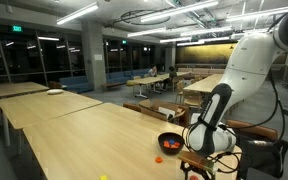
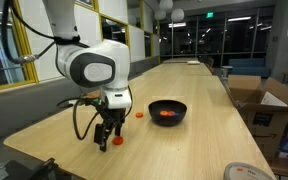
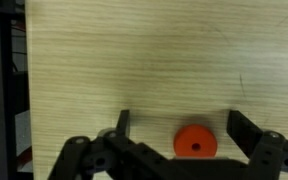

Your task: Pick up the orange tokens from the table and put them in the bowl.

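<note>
In the wrist view an orange token (image 3: pixel 195 143), a flat disc with a small centre hole, lies on the table (image 3: pixel 134 60) between my gripper's (image 3: pixel 184 128) two dark fingers, nearer the right one. The jaws stand wide open and touch nothing. In an exterior view the gripper (image 2: pixel 107 143) hangs just above the table (image 2: pixel 184 140) with that token (image 2: pixel 117 141) beside its fingertips. A second token (image 2: pixel 139 116) lies nearer the black bowl (image 2: pixel 167 112), which has orange pieces inside. The bowl (image 1: pixel 170 143) and a token (image 1: pixel 159 158) also show in an exterior view.
Cardboard boxes (image 2: pixel 259 100) stand beside the table's far edge, and a white round object (image 2: pixel 246 172) sits at its near corner. A white plate (image 1: pixel 54 91) rests on a table farther back. The table's left edge (image 3: pixel 26 90) is close to the gripper.
</note>
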`<state>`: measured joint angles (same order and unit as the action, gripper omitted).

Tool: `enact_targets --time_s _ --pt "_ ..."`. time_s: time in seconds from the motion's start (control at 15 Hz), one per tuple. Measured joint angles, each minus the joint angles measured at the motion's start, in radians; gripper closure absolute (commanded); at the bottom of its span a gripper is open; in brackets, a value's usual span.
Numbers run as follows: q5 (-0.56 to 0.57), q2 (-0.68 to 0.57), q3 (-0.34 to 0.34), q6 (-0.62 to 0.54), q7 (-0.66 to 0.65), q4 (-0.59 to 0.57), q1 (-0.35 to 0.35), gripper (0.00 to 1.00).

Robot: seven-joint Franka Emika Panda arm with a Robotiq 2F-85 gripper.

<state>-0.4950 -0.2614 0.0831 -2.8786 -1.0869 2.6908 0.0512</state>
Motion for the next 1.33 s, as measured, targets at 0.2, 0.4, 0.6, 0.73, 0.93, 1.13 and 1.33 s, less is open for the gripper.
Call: enact_targets --time_s 0.2,0.4,0.6,0.73,0.93,1.13,1.33 --pt "0.001 0.0 -0.011 0.0 -0.002 0.002 0.002 0.0" --pt "0.01 0.0 -0.028 0.0 -0.009 0.002 0.01 0.0" --pt "0.022 0.0 -0.044 -0.001 -0.021 0.002 0.022 0.0" --pt "0.039 0.001 -0.053 -0.002 -0.034 0.002 0.03 0.0" --pt "0.071 0.002 -0.067 -0.002 -0.062 0.002 0.048 0.0" --pt "0.104 0.004 -0.082 -0.004 -0.096 0.002 0.067 0.0" --pt "0.14 0.006 -0.097 -0.004 -0.129 0.002 0.081 0.27"
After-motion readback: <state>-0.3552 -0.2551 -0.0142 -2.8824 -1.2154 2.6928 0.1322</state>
